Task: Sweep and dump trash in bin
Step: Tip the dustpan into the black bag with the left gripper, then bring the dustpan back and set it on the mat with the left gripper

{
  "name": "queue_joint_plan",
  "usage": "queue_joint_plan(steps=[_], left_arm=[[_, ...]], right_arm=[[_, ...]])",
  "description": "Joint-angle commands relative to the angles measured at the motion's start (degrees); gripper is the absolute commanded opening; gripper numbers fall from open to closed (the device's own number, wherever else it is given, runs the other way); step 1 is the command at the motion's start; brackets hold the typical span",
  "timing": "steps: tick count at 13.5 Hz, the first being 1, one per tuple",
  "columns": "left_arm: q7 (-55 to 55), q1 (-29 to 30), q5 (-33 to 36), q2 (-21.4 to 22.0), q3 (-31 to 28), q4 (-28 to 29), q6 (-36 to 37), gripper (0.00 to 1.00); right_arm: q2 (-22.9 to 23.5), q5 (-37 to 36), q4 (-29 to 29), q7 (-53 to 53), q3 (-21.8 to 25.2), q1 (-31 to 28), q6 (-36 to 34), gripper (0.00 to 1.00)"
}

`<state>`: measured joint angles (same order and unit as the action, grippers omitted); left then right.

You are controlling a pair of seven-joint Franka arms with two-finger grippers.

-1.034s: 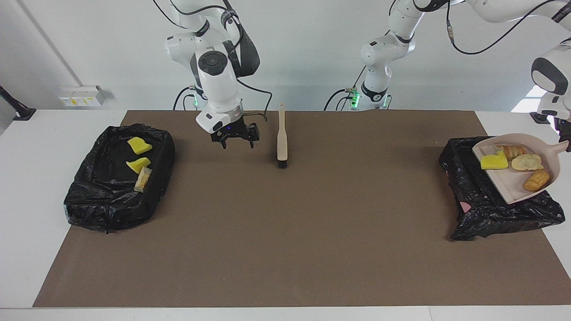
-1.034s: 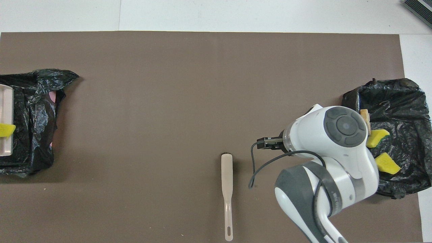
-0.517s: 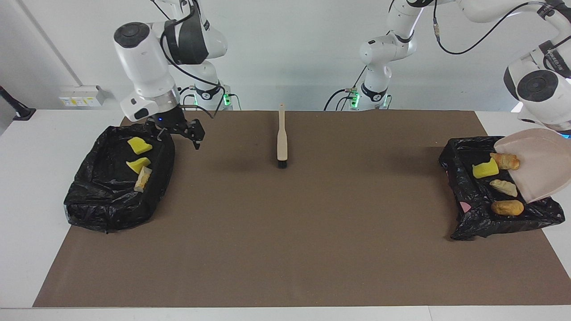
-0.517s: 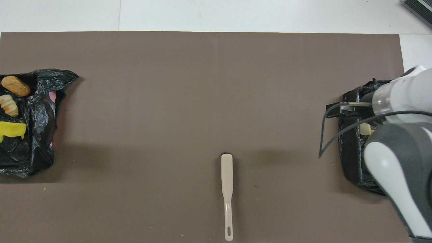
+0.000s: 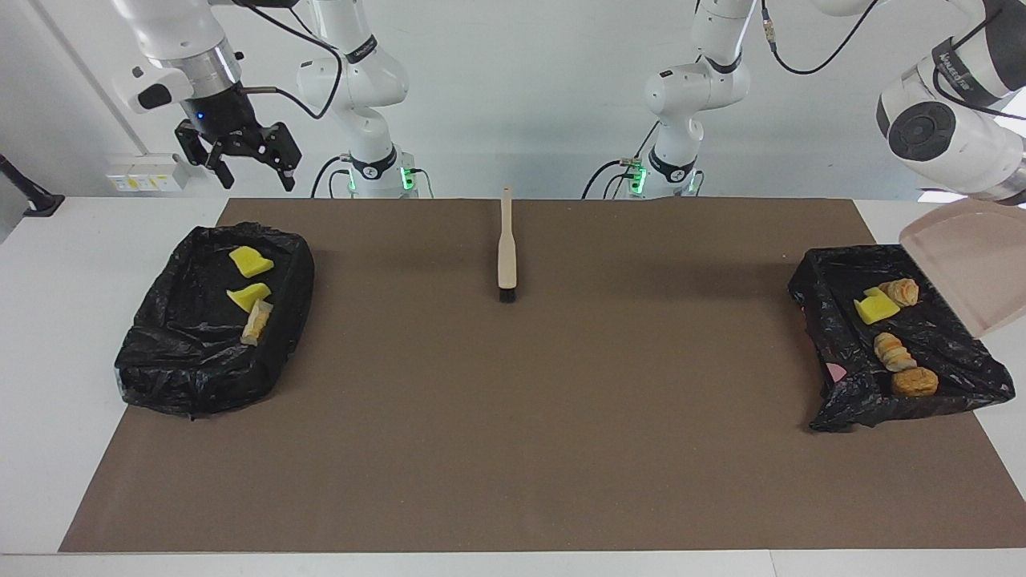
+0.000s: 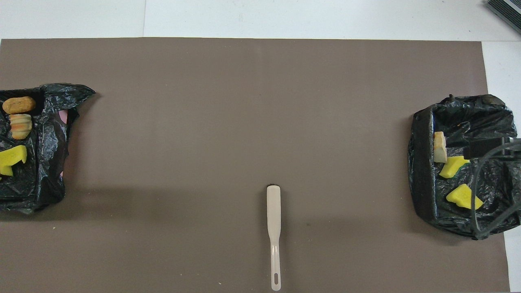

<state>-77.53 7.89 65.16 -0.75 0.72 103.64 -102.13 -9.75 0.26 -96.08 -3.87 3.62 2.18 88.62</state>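
All seven trash pieces binned: four (image 5: 891, 330) in bin at left arm's end (image 5: 826, 280), three (image 5: 250, 292) in bin at right arm's end (image 5: 152, 353). Left gripper out of sight, clamped, presumably on tilted dustpan (image 5: 966, 264) over its bin. Right gripper (image 5: 238, 158) raised, wide apart, empty; brush (image 5: 506, 248) on mat; only dustpan put-down left.

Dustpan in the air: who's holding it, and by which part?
The left tool holds the dustpan; its handle and the hold lie off the picture's edge. The right tool is open, empty.

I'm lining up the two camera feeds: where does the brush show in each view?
Facing view: the brush lies mid-mat near the robots, bristles pointing away from them.
Overhead view: the brush lies low in the picture, handle hole toward the bottom edge.
Shared landmark: the brown mat.
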Motion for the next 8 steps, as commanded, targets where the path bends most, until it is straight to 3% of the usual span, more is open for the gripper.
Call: queue_joint_plan(steps=[1, 4, 8], left_arm=[[5.61, -5.59, -7.66, 1.19, -0.46, 0.08, 6.57, 0.0], [20.0, -9.9, -19.16, 1.54, -0.46, 0.07, 10.98, 0.0], [38.28, -13.42, -35.59, 1.98, -0.28, 0.25, 11.69, 0.0]], right_arm=[[-0.97, -1.22, -2.27, 0.79, -0.28, -0.59, 0.85, 1.0], [-0.18, -1.4, -1.83, 1.15, -0.19, -0.6, 1.99, 1.0], [1.67, -0.96, 0.64, 0.62, 0.25, -0.59, 0.06, 1.0]])
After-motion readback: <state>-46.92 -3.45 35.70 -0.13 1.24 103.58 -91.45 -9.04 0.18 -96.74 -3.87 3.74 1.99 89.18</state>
